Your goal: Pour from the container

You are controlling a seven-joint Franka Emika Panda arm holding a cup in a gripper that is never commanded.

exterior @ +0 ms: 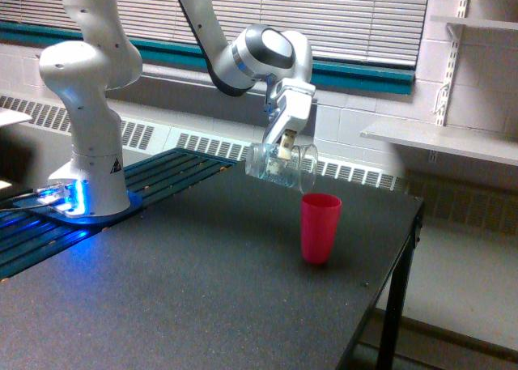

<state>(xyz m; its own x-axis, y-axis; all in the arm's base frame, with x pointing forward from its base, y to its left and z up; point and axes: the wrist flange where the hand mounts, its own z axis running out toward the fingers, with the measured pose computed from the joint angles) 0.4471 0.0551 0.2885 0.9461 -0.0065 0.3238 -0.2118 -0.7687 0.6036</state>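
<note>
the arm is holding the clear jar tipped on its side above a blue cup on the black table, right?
Not quite: the cup is red, not blue. The exterior view shows the arm holding the clear jar tipped on its side above the red cup, which stands upright on the black table.

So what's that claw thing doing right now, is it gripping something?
Gripper: closed on the clear container, held tipped above the red cup.
</note>
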